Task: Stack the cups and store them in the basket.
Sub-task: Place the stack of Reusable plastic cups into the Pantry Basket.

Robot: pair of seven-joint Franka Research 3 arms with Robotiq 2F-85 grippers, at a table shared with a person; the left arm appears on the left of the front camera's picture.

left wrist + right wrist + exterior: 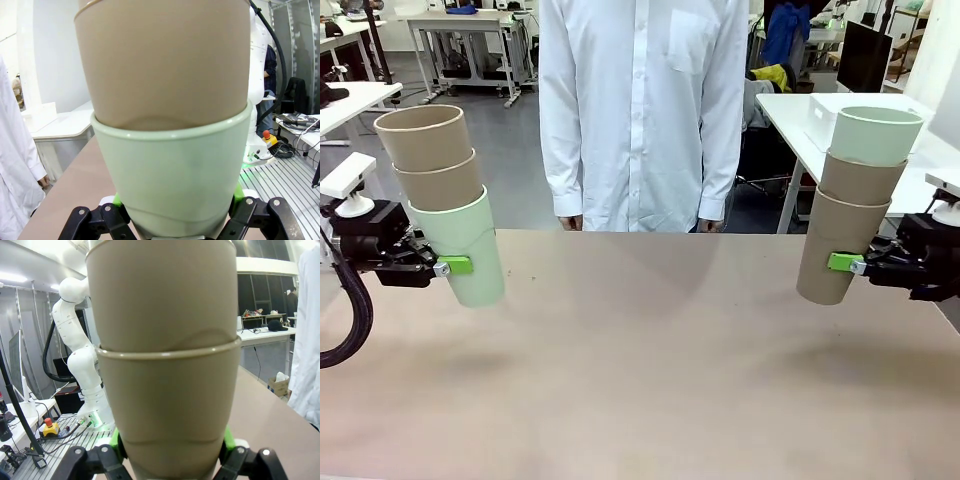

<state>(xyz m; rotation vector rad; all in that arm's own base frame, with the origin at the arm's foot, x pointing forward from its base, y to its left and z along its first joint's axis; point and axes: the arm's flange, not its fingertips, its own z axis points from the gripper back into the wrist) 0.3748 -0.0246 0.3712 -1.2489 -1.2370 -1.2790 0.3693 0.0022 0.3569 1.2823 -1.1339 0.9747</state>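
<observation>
Left gripper (460, 264) is clamped on the mint base cup (465, 250), with its green pads (239, 192) pressed against opposite sides of the cup's lower wall. It holds the cup clear above the counter (640, 360), near the counter's left edge. A lower tan cup (440, 185) nests inside the mint rim and a top tan cup (423, 135) sits inside that. This stack of three tilts, its open mouth leaning toward the picture's left. Right gripper (835, 262) pinches the tan base cup (832, 250) in the same way, low on its wall, and holds it off the counter near the right edge. A middle tan cup (860, 180) nests in it and a mint top cup (875, 135) crowns the stack, which leans toward the picture's right. The two stacks are well apart, with bare counter between them. At the far side a person (640, 110) in a white shirt stands facing the counter, arms hanging down.
</observation>
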